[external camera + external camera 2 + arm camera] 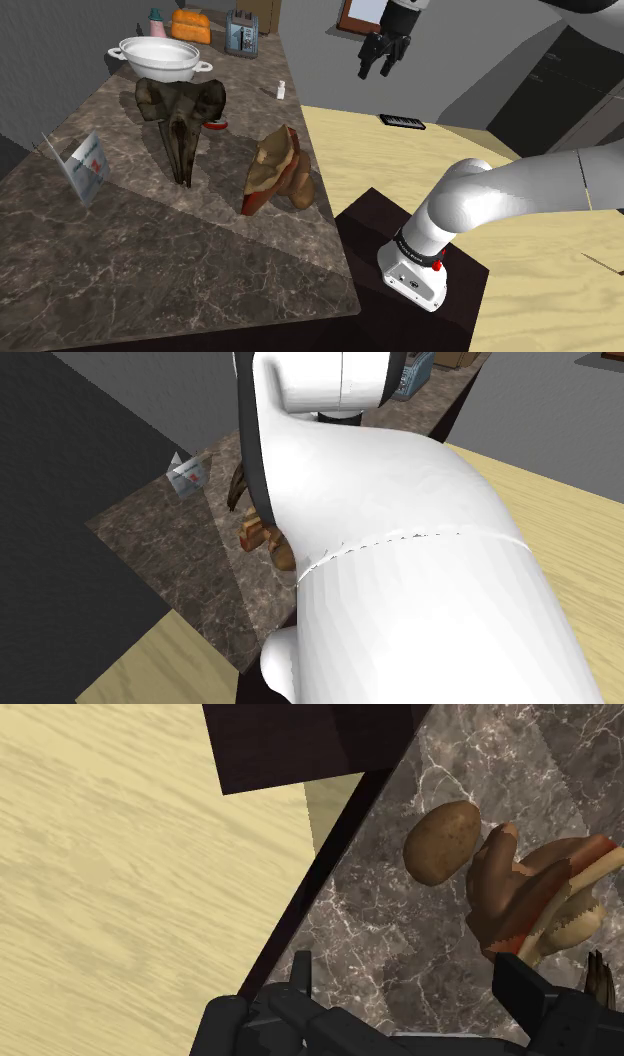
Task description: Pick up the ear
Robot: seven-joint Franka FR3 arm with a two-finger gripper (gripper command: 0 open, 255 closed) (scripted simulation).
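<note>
While the gripper (383,55) hangs near the shoulder view's top, right of centre, its fingers apart and empty, the ear (272,170) lies mid-frame on the marble counter (150,260), just beside a potato (301,190).

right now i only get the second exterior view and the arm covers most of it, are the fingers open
Observer: Yes. In the wrist view the fingers stand apart with nothing between them.
Operator: are they over the ear yet
Observer: No. They hang high above the counter, and the ear lies off beside one finger, not between them.
Operator: anything crowding it
Observer: A potato lies right against the ear on the side toward the stand.
Operator: and the other side
Observer: A dark skull lies apart from it, toward the shoulder view's left.
</note>
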